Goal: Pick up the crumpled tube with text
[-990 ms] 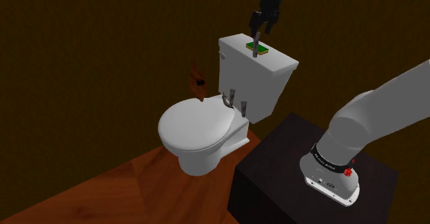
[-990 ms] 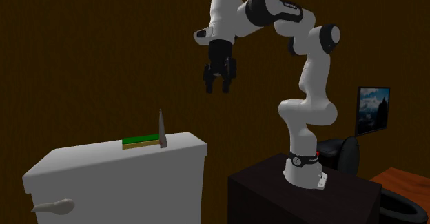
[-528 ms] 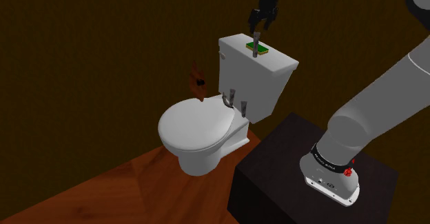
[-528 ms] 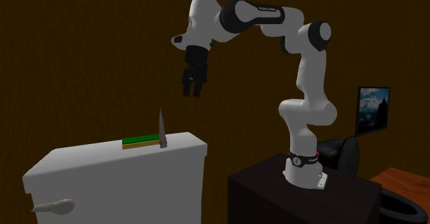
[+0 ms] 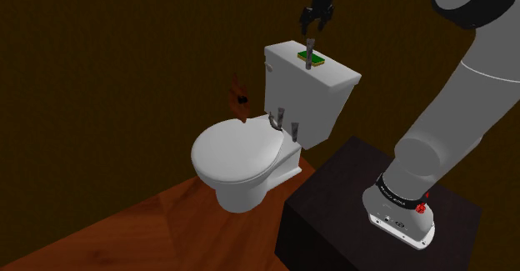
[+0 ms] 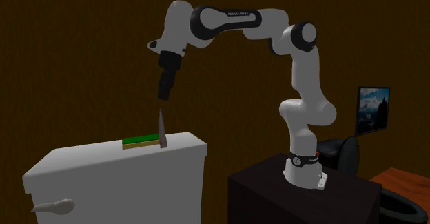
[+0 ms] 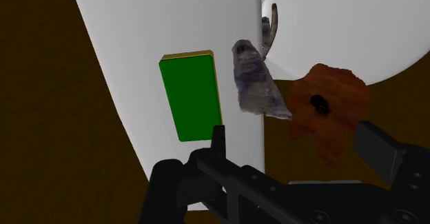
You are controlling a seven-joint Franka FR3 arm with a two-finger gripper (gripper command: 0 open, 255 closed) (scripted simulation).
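Crumpled tube [image 6: 161, 127] upright on tank lid [image 6: 103, 154], ungrasped; gripper [image 6: 164, 95] hovers just above, jaws apart (descent, closing, lift all left).

Dim all round here: the dark brown wall [image 5: 125, 44] swallows nearly all the light in the shoulder view. The white toilet tank [image 5: 310, 102] glows out of it, brightest on its flat top, its front a shade greyer. The rounded white seat lid [image 5: 237, 151] carries a soft, even sheen. The reddish wooden floor [image 5: 158, 223] is warm by the bowl and darkens toward that view's lower left. The black box stand [image 5: 333, 219] barely separates from the gloom.

Over in the second exterior view the tank reads duller and grey, while the white robot arm [image 6: 304, 71] is brighter on its upper surfaces and shaded beneath. At the wrist view, the flat green pad [image 7: 191, 95] is vivid and evenly lit, and the grey crumpled tube [image 7: 256, 81] is mottled light and dark.
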